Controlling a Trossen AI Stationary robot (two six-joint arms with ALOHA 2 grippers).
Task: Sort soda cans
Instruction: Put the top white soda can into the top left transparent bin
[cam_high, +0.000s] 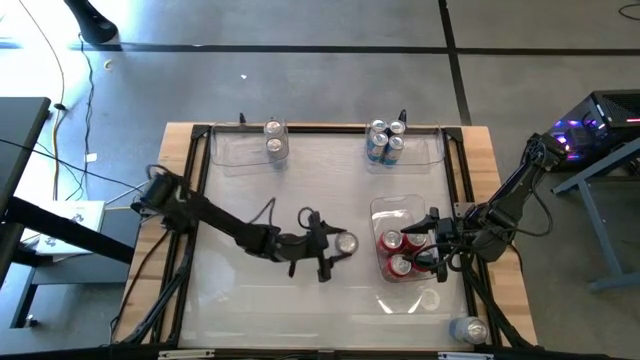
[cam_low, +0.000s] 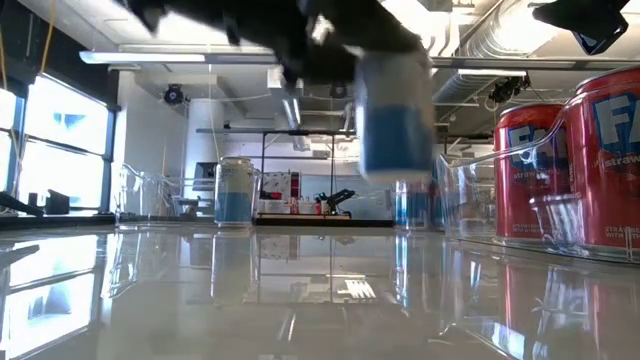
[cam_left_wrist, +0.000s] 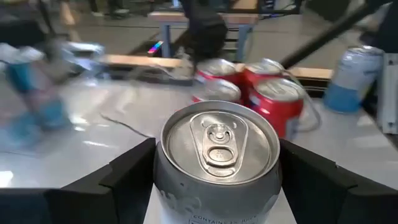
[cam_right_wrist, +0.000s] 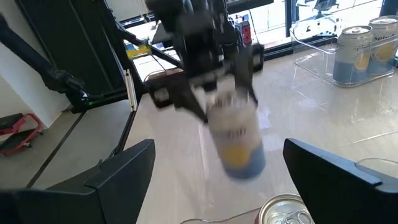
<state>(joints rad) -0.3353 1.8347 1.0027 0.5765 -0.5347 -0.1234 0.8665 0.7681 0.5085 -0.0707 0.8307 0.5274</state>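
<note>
A silver-grey soda can with a blue base (cam_left_wrist: 217, 134) hangs over the middle of the table (cam_high: 346, 242), with my left gripper (cam_left_wrist: 217, 163) shut on it. The low view shows it blurred and clear of the tabletop (cam_low: 395, 115), and the right wrist view shows it from the front (cam_right_wrist: 236, 134). Several red cans (cam_high: 398, 252) stand upright in a clear bin (cam_high: 392, 207) at the right. My right gripper (cam_high: 432, 243) hovers open over that bin with nothing between its fingers (cam_right_wrist: 219, 149). My left gripper pinches the can's round side wall (cam_left_wrist: 166, 186), just under the top rim, between its two fingers (cam_left_wrist: 127, 177). The fingers come level from the table's left side. The can stands about upright, top up, lifted clear of the table.
A clear bin at the far left (cam_high: 240, 152) holds two cans (cam_high: 273, 140). A clear bin at the far right (cam_high: 425, 152) holds several blue cans (cam_high: 385, 142). One more can (cam_high: 470, 328) stands at the near right corner, inside the black frame.
</note>
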